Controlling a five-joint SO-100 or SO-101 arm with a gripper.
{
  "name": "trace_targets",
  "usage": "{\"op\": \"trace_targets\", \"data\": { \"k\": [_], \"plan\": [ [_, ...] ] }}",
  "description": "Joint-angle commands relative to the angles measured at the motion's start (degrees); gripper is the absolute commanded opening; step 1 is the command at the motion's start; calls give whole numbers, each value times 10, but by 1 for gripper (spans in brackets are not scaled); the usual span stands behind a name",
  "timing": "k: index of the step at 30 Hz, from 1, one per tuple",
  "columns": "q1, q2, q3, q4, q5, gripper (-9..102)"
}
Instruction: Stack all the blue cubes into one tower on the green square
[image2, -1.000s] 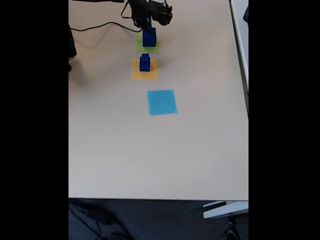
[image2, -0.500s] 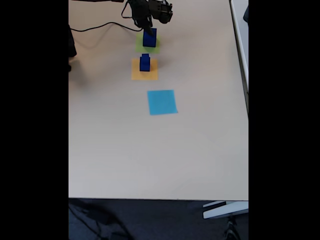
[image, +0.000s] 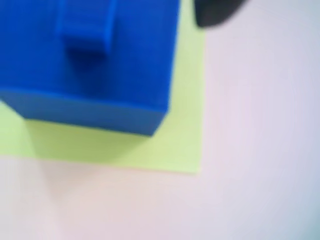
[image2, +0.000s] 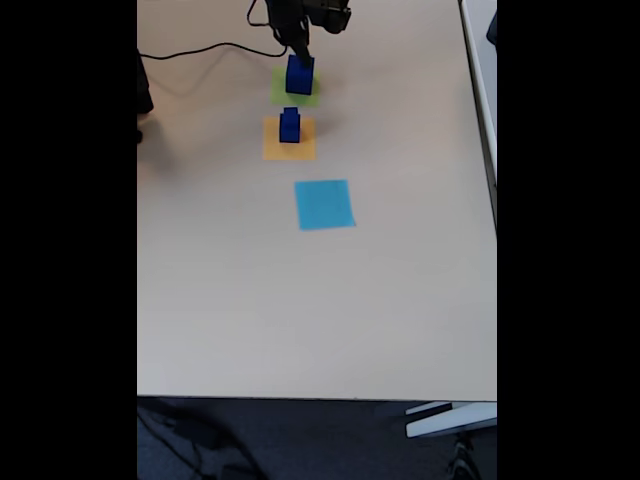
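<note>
Now that the black pincer (image2: 300, 50) has lifted, grip unreadable, the solid dark blue cube (image2: 298, 75) sits on the yellow-green paper square (image2: 283, 96); the orange square's stack (image2: 290, 125) remains.

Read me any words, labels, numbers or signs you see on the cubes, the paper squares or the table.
None can be read.
The dark blue cubes, the light yellow-green paper square, the orange paper square, the light blue paper square and the beige table all look plain.

Smooth matt plastic on that blue cube (image: 95, 65). Flat matt paper, the green square (image: 185, 145). Desk (image2: 300, 300) pale, smooth, faintly sheeny.
</note>
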Motion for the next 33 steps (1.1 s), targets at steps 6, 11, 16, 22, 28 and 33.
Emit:
{"op": "trace_targets", "data": {
  "k": [6,11,16,22,28,33],
  "plan": [
    [-4,8,-70,0,-17,30],
    [-15,20,-113,33,4,28],
    [-4,54,-125,88,0,27],
    [80,104,-126,122,-142,27],
    [154,124,-124,128,-270,28],
    [167,163,-14,104,-257,27]
  ]
}}
